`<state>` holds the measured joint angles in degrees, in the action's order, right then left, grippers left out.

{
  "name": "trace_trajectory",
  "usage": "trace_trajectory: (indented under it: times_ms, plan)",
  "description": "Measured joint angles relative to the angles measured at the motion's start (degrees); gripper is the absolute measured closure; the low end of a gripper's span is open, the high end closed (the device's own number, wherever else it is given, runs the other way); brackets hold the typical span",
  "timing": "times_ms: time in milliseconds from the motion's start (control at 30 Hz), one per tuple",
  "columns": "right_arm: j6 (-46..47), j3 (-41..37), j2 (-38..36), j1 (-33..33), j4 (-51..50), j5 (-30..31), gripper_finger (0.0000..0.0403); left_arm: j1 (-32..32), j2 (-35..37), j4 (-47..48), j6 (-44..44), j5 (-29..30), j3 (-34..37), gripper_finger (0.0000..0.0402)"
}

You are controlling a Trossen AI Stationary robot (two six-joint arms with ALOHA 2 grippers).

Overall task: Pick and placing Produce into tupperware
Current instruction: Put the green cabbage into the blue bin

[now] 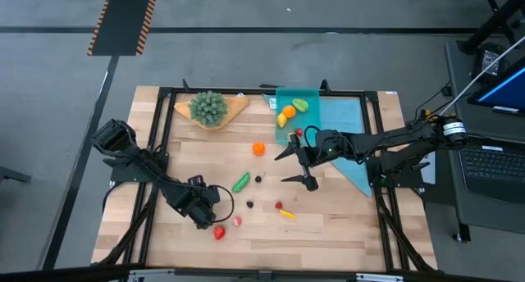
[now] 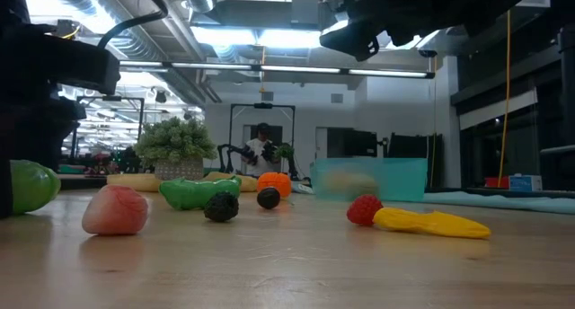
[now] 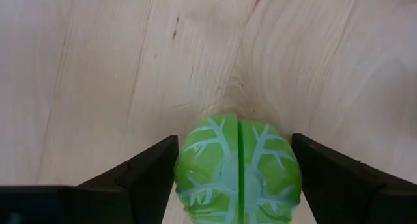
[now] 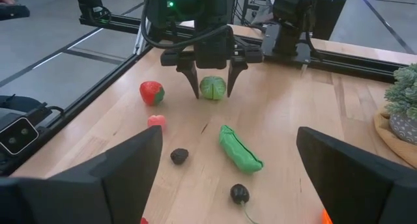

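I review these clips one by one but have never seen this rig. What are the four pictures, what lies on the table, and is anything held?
Two dark robot arms work at a wooden table. One camera looks down from above, one sits at table height, and one rides on each wrist. Toy produce lies scattered: a green pea pod, an orange, a strawberry. A teal tupperware already holds a few pieces. The left gripper is down at the table, fingers either side of a green cabbage, not gripping it. The right gripper hovers open, empty.
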<state>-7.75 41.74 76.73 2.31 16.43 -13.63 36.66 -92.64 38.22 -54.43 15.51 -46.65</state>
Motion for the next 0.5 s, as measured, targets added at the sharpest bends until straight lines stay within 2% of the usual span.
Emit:
trace_trajectory:
  times_ms: [333, 500]
  plan:
    - [0.04, 0.0, 0.0, 0.0, 0.0, 0.0, 0.0047, 0.0, 0.0, 0.64, -0.69, 0.09, 0.07, 0.0171]
    - [0.11, 0.0, 0.0, 0.0, 0.0, 0.0, 0.0047, 0.0, 0.0, 0.5, -2.27, 0.09, 0.07, 0.0172]
